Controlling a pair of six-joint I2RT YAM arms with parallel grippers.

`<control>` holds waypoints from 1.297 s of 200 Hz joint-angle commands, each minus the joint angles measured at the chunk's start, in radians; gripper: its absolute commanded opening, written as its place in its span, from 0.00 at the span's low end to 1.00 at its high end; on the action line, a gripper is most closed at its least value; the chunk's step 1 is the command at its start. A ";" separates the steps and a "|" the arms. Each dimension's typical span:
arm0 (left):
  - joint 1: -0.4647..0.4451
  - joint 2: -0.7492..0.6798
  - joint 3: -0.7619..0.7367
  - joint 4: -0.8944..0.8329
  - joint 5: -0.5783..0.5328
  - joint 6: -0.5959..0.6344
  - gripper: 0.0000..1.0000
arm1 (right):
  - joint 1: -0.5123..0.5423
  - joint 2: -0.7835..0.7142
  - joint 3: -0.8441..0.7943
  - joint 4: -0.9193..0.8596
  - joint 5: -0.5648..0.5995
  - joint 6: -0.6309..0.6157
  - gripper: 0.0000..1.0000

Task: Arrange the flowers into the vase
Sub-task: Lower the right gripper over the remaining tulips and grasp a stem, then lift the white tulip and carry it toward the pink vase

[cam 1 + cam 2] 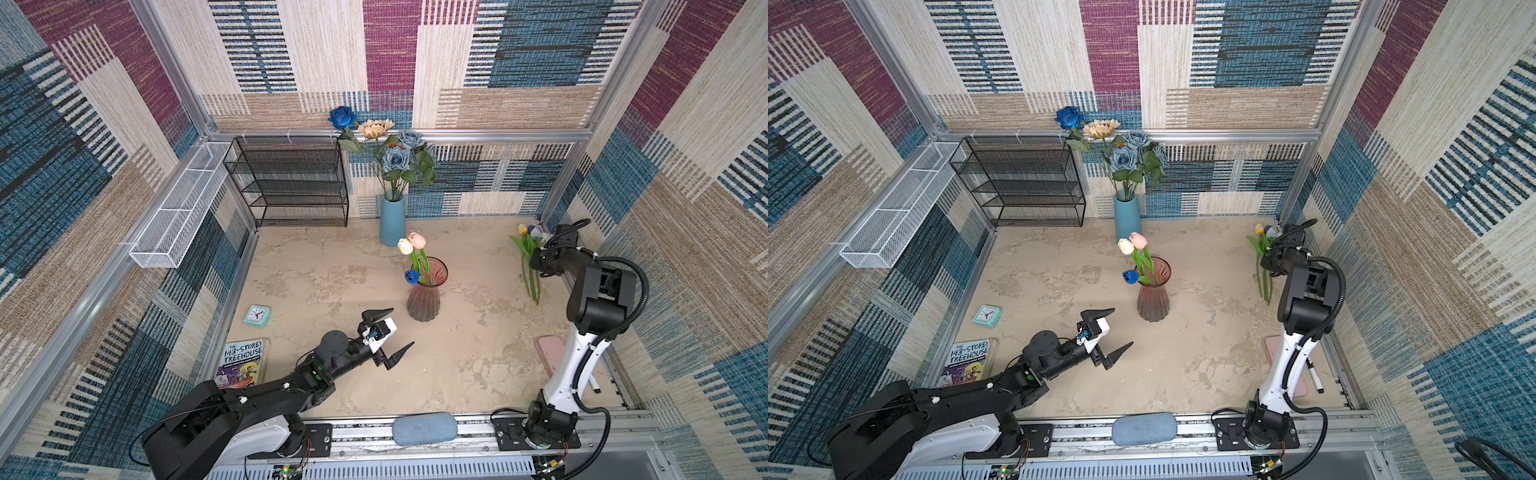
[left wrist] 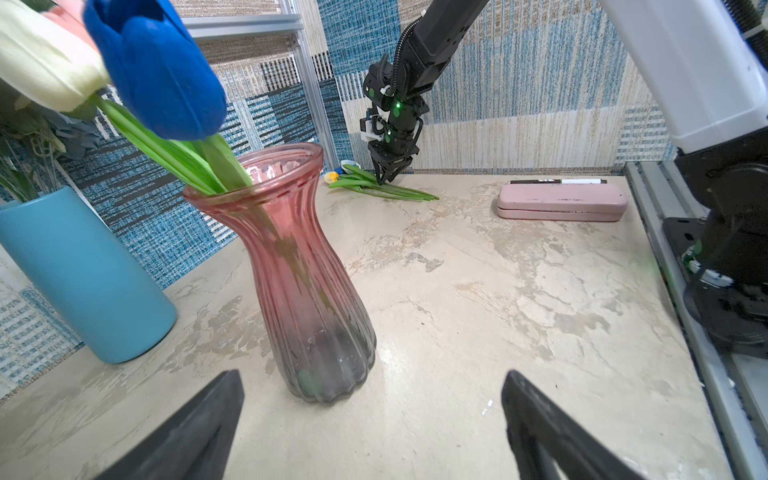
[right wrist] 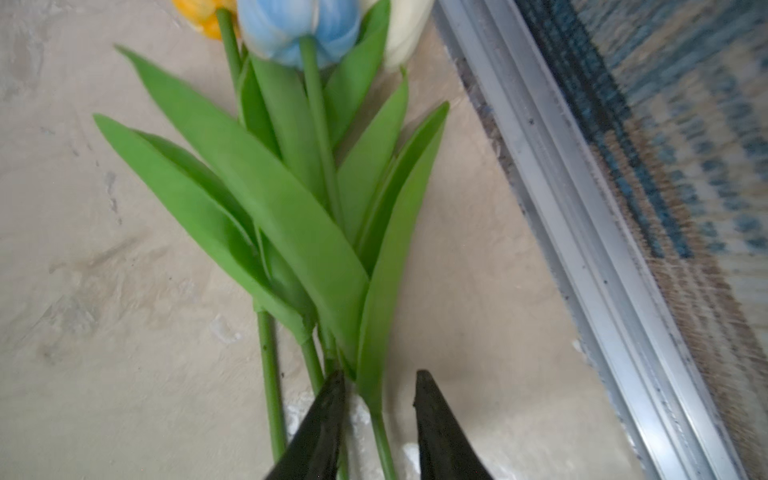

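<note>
While the left pincer (image 1: 403,326) is hanging low in the frame with its black, wedge-shaped fingers spread wide around nothing, a ribbed pink glass vase (image 1: 424,299) is standing just above and right of it on the mottled, stone-look table (image 1: 332,282). The vase is flaring at the rim, narrowing at the neck and darkening to smoky grey at its base. Three soft tulips are leaning out of it toward the left: a white tulip (image 1: 405,246), a pink tulip (image 1: 417,239) and a deep-blue tulip (image 1: 410,275) drooping lowest.

At lower left a paperback book (image 1: 243,361) and a small teal clock (image 1: 257,316) are lying near the table's edge. At lower right a smooth pink case (image 2: 561,201) is lying beside a pen (image 2: 557,181).

Higher up on the right side, well apart from the glass vase, the loose tulips (image 1: 530,266) are lying flat, showing rubbery green leaves and thin stems. The right pincer (image 3: 380,374) is pointing down onto those stems. Its pointed tips are standing narrowly apart and straddling one stem, with a sliver of table showing on either side of it.

At top centre a matte blue vase (image 1: 392,222), a plain cylinder, is holding a deep-blue rose (image 1: 343,116), a cream sunflower (image 1: 376,129) and dusty-blue roses (image 1: 395,160), beside a black wire-mesh shelf (image 1: 291,183).
</note>
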 commanded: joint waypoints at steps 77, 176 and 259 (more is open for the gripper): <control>0.000 -0.001 0.008 0.009 0.016 0.006 1.00 | 0.000 0.010 0.003 0.031 -0.059 -0.024 0.22; -0.001 0.000 0.008 0.009 0.019 0.005 1.00 | 0.000 -0.050 -0.017 0.045 -0.125 -0.038 0.08; -0.001 -0.002 0.006 0.010 0.018 0.003 1.00 | 0.006 -0.196 -0.094 0.063 -0.139 -0.018 0.02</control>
